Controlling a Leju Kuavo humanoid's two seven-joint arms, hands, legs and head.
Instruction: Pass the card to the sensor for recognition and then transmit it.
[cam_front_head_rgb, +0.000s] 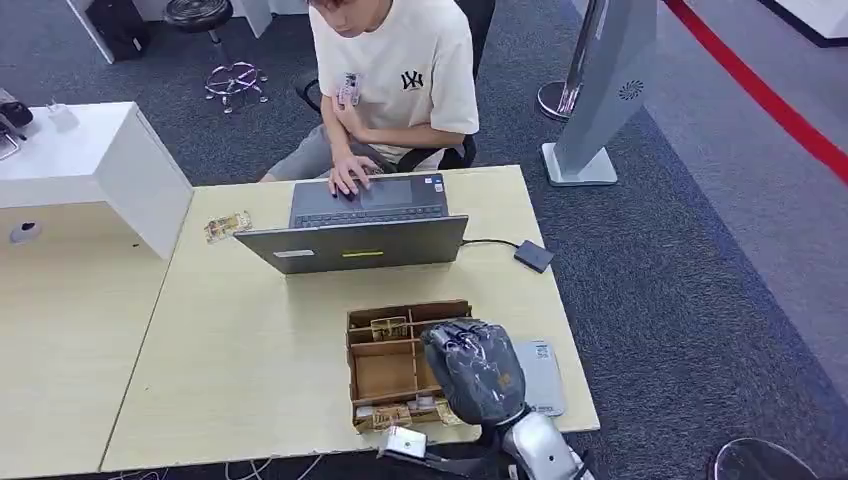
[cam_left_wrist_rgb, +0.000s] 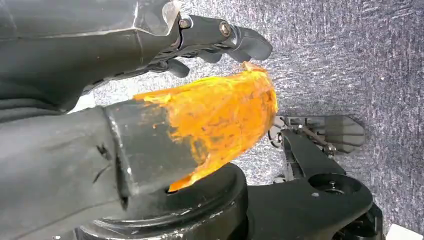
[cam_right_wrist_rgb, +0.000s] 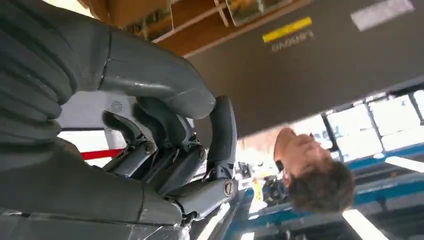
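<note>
Open grey laptop (cam_front_head_rgb: 368, 225) behind brown compartmented cardboard box (cam_front_head_rgb: 385, 370), flat grey pad (cam_front_head_rgb: 540, 376) just right, on pale wooden table (cam_front_head_rgb: 240, 350).

Right hand (cam_right_wrist_rgb: 165, 150) with fingers curled, laptop lid (cam_right_wrist_rgb: 310, 70) beyond, cardboard box (cam_right_wrist_rgb: 165, 20), person (cam_right_wrist_rgb: 310, 170)

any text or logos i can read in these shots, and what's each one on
"NY" monogram: on the chest of the person's cream t-shirt.
Laptop lid: a yellow strip with a line of print beside it and a white label, all too blurred to read.
Round emblem on the grey stand: a pattern, no readable letters.
Card held by the person, card on the table, cards in the cardboard box: too small to read.
</note>
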